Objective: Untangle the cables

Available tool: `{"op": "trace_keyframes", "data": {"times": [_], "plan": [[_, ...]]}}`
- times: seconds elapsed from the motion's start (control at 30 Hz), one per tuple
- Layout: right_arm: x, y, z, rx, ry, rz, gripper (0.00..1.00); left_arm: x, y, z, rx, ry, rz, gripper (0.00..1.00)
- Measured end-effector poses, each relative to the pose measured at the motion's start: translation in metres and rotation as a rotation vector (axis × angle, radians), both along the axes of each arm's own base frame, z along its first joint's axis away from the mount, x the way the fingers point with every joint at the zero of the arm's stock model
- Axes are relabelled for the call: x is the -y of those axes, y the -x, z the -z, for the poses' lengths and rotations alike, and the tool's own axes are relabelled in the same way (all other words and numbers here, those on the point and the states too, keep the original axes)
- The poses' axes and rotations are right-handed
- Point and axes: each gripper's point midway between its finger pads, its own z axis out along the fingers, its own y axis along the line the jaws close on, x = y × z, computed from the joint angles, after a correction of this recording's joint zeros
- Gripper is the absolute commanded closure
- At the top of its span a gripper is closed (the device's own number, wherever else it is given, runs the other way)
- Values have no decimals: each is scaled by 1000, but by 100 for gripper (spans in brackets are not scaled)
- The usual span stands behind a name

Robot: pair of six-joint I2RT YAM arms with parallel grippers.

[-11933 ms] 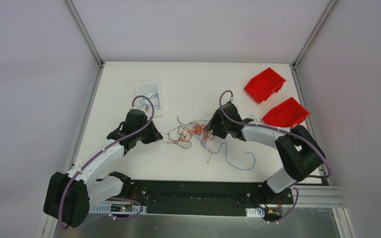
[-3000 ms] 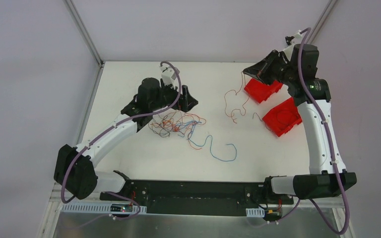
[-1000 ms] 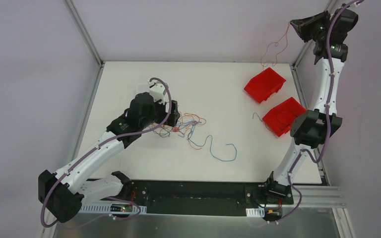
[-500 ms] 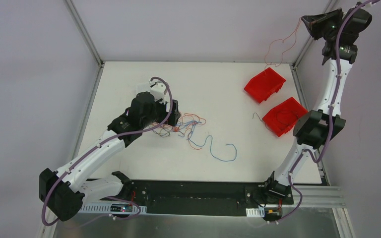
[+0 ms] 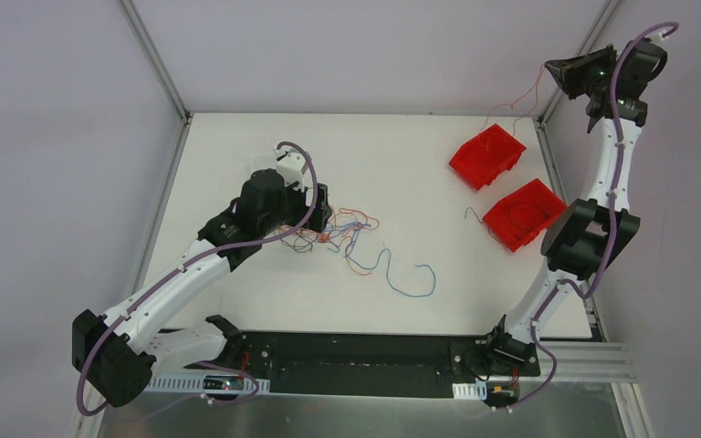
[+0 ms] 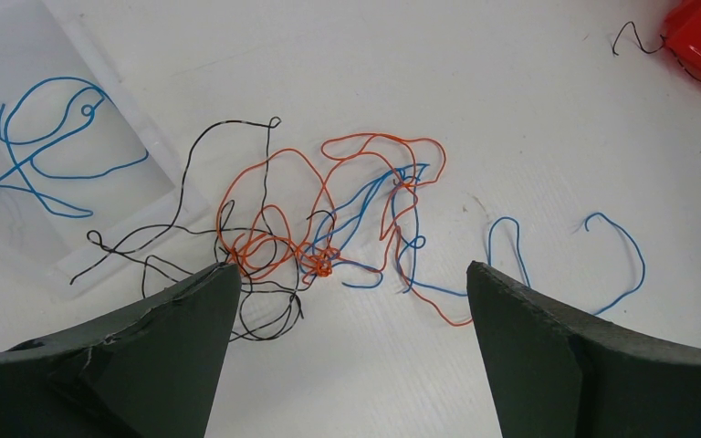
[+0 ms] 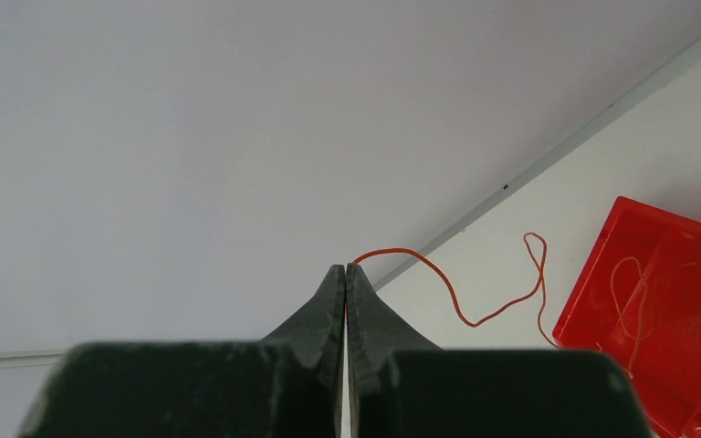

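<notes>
— Why are the right jaws up high, upper right?
— They pinch one orange wire (image 7: pixel 479 323) over the red bin (image 5: pixel 486 157), likely to drop it.
— The other cables (image 6: pixel 329 228)?
— Tangled on the worktop (image 5: pixel 402 173), frame centre, under the spread left jaws.

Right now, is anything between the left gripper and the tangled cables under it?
Nothing visible does. The left gripper hangs open directly above the tangled cables, and no object sits between them. The clear tray lies off to the side, outside the fingers' span.
</notes>
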Motion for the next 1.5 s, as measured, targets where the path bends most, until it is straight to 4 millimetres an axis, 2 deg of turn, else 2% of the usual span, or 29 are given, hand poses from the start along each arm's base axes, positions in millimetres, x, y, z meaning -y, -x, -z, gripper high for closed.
{"op": "trace_keyframes", "data": {"times": [0.13, 0.27, 0.43, 0.7, 0.97, 1.17, 1.3, 1.5], "plan": [[-1, 1, 20, -40, -13, -7, 100, 0, 0, 0, 0, 0, 0, 1], [-4, 12, 38, -85, -13, -5, 100, 0, 0, 0, 0, 0, 0, 1], [-3, 22, 47, -107, 13, 12, 100, 0, 0, 0, 1, 0, -1, 1], [0, 15, 64, -137, 37, 30, 100, 0, 0, 0, 1, -1, -3, 1], [-15, 2, 114, -236, 56, 16, 100, -1, -1, 0, 2, -3, -7, 1], [-25, -7, 143, -298, 79, 14, 100, -1, -1, 0, 3, -3, -7, 1], [-22, -15, 166, -351, 108, 44, 100, -1, -1, 0, 5, -6, -5, 1], [-1, -14, 203, -460, 254, 164, 100, -2, -1, -1, 10, -10, -3, 1]]}}
